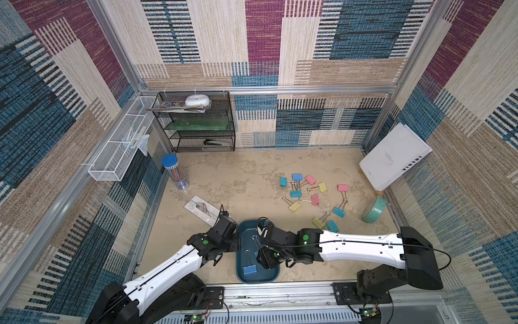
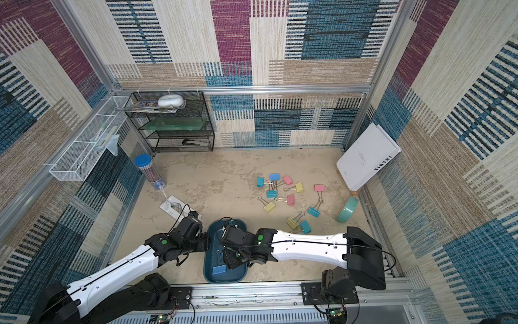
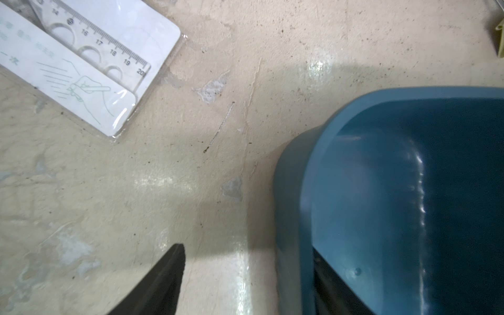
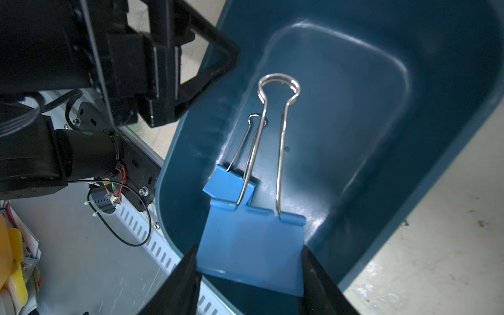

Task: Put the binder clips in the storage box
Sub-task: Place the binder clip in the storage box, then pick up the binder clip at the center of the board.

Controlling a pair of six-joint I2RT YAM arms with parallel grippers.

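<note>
The dark teal storage box (image 1: 269, 277) (image 2: 238, 276) lies at the front middle of the table. My right gripper (image 4: 249, 261) hangs over it, shut on the body of a blue binder clip (image 4: 251, 245) whose silver handles point along the box. A second blue binder clip (image 1: 249, 270) (image 4: 229, 185) lies inside on the box floor. My left gripper (image 3: 248, 253) is open and straddles the box's left wall (image 3: 289, 204), with one finger (image 3: 163, 281) over the table and the other inside. Several loose binder clips (image 1: 295, 193) in pink, yellow, teal and blue lie scattered behind and to the right.
A mint-green ring (image 1: 374, 210) leans at the right wall under a white book (image 1: 395, 157). A ruler packet (image 1: 200, 209) (image 3: 81, 68) lies just behind the left wrist. A pencil tube (image 1: 175, 175), a black mesh shelf (image 1: 201, 123) and a white wire basket (image 1: 117, 151) stand at the back left.
</note>
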